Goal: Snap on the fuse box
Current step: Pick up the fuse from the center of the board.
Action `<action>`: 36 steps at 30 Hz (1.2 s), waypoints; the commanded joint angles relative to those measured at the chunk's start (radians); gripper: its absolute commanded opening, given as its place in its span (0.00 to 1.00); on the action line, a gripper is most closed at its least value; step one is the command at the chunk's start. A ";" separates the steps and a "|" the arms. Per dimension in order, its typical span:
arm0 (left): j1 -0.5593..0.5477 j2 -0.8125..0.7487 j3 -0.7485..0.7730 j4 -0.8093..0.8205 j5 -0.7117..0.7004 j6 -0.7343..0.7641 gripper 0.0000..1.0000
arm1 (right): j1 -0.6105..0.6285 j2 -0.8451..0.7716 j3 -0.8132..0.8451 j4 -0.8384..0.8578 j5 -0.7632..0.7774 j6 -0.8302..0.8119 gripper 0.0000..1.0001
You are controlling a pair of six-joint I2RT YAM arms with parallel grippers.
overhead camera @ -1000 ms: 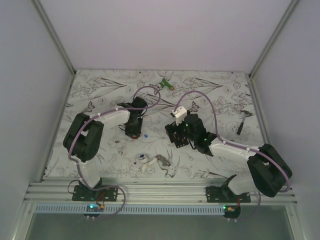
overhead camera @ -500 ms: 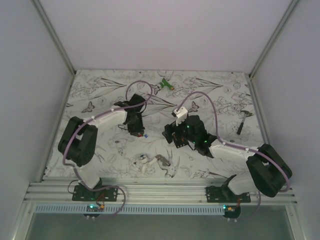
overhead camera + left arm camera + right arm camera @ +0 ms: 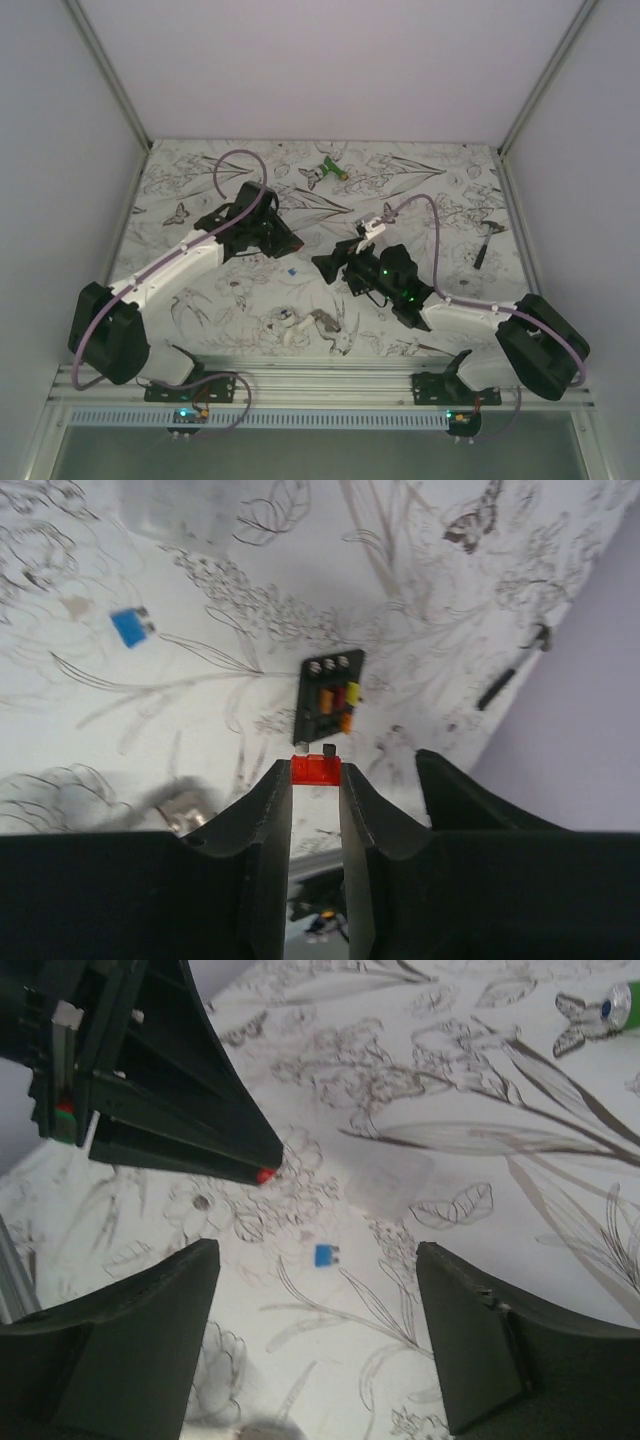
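Note:
The fuse box (image 3: 330, 700) is a small black block lying flat on the patterned table, with orange, red and yellow fuses in its slots. It shows just beyond my left fingertips in the left wrist view. I cannot make it out in the top view. My left gripper (image 3: 316, 780) is shut on a small red fuse (image 3: 316, 768) and holds it above the table (image 3: 288, 240). The right wrist view shows its tip with the red fuse (image 3: 265, 1174). My right gripper (image 3: 315, 1252) is open and empty, facing the left one (image 3: 325, 263).
A loose blue fuse (image 3: 326, 1255) lies on the table between the grippers (image 3: 291, 269). A green object (image 3: 330, 170) lies at the back. A white-and-grey clump of parts (image 3: 295, 325) lies near the front. A dark tool (image 3: 487, 240) lies at the right.
My left arm has stretched out and its gripper has swung to point right. My right gripper has tilted over to the left, towards it.

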 commanded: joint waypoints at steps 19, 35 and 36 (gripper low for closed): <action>-0.080 -0.122 -0.037 0.131 0.050 -0.303 0.00 | 0.080 0.085 -0.011 0.403 0.215 0.163 0.50; -0.100 -0.099 -0.053 0.187 0.110 -0.340 0.00 | 0.081 0.176 0.032 0.485 0.222 0.193 0.30; -0.101 -0.095 -0.054 0.189 0.113 -0.339 0.00 | 0.081 0.175 0.033 0.476 0.219 0.188 0.25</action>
